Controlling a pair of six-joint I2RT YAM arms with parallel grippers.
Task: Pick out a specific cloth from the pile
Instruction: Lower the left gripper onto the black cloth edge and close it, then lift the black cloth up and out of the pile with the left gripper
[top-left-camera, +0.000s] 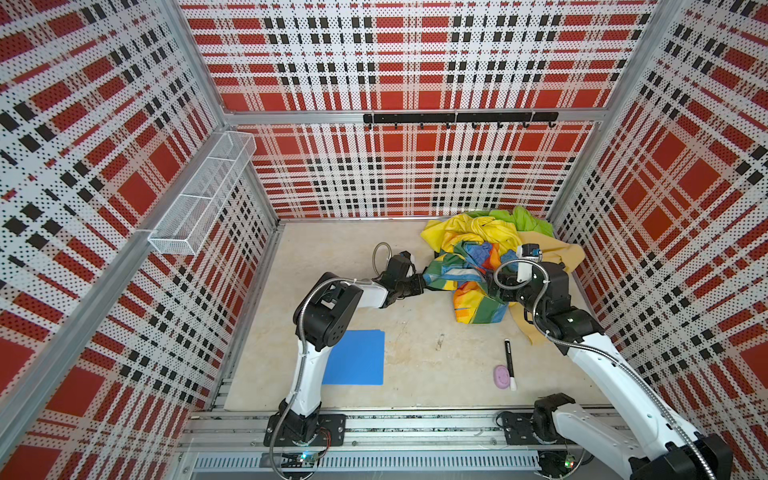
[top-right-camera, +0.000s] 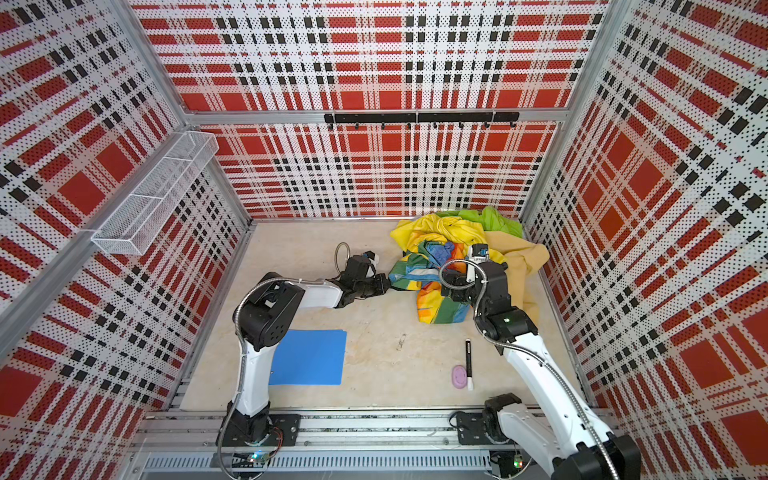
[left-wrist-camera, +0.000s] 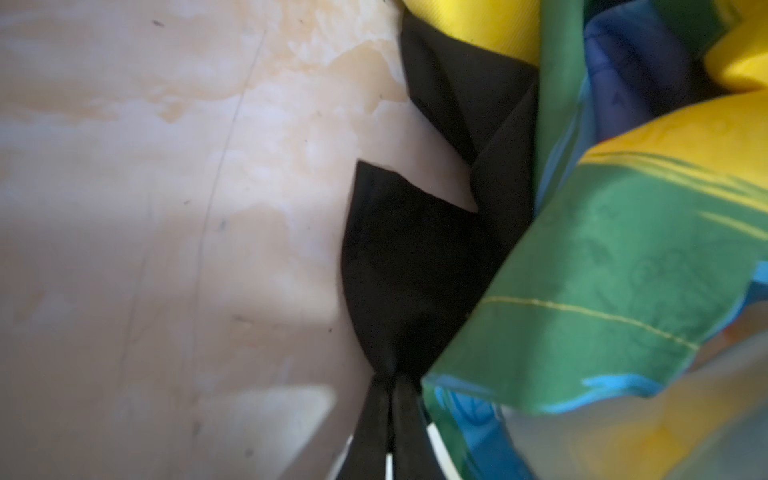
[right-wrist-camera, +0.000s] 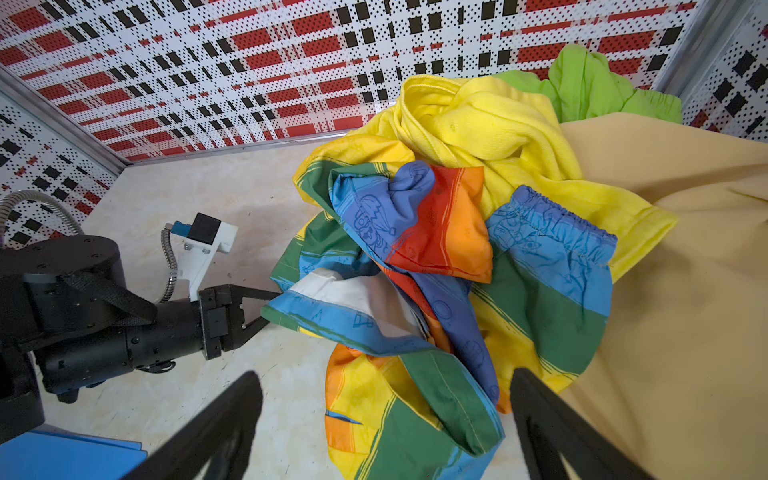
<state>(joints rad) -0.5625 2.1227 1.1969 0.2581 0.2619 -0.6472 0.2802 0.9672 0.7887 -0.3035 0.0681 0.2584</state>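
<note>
The left gripper (left-wrist-camera: 388, 380) has its two black fingers (left-wrist-camera: 372, 428) pressed together on a bunched corner of the large, plain, matte black cloth (left-wrist-camera: 415, 257). In the left wrist view the fabric fans out from that pinch and runs in under the pile of bright cloths (top-left-camera: 490, 245). In both top views this gripper (top-left-camera: 417, 284) (top-right-camera: 384, 284) sits at the pile's left edge, low over the pale, marbled tabletop (top-left-camera: 332, 257). The black cloth lies mostly buried beneath the pile. Only this edge shows, under the green hem of the rainbow-patched cloth (right-wrist-camera: 415, 232).

The right gripper (right-wrist-camera: 386, 376) has its jaws spread wide and holds nothing. It hangs above the rainbow-patched cloth's folds on the near side of the pile (top-left-camera: 496, 286).

Within the pile, a plain yellow cloth (right-wrist-camera: 478, 120) is crumpled behind the rainbow one. A lime green cloth (right-wrist-camera: 590, 83) sits at the pile's far corner, and a mustard-tan cloth (right-wrist-camera: 685, 249) spreads along its right side.

Nearer the robot than the pile lie a slim black marker pen with a white tip (top-left-camera: 509, 363) and, just beside it, a small purple oval object (top-left-camera: 502, 376). A flat blue rectangular folder (top-left-camera: 354, 357) lies well apart from the pile, beside the left arm's base.
</note>
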